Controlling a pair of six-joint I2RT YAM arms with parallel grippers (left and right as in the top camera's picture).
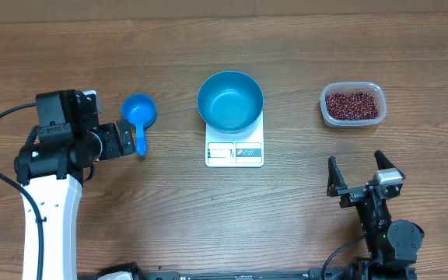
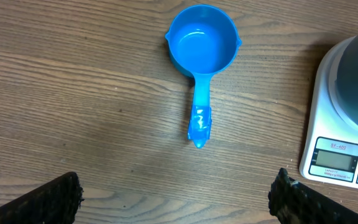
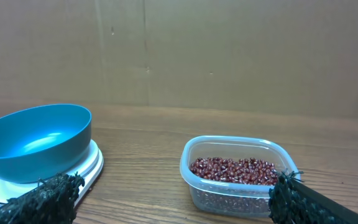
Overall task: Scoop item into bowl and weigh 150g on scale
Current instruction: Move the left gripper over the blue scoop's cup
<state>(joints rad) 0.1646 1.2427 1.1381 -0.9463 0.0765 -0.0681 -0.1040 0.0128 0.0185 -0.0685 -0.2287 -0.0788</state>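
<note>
Dark red-brown beans sit in a clear plastic tub, bare table around it. Round teal bowl is on the white square scale marked SF-400. Left gripper, right gripper: gaping wide, empty.

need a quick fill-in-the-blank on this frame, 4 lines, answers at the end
1. The bowl on the scale is ____ inside.
2. The beans sit in a clear tub on the ____ arm's side of the scale.
3. The blue scoop lies on the ____ arm's side of the scale.
4. The left tool and right tool both stand ____.
Answers: empty; right; left; open.
</note>
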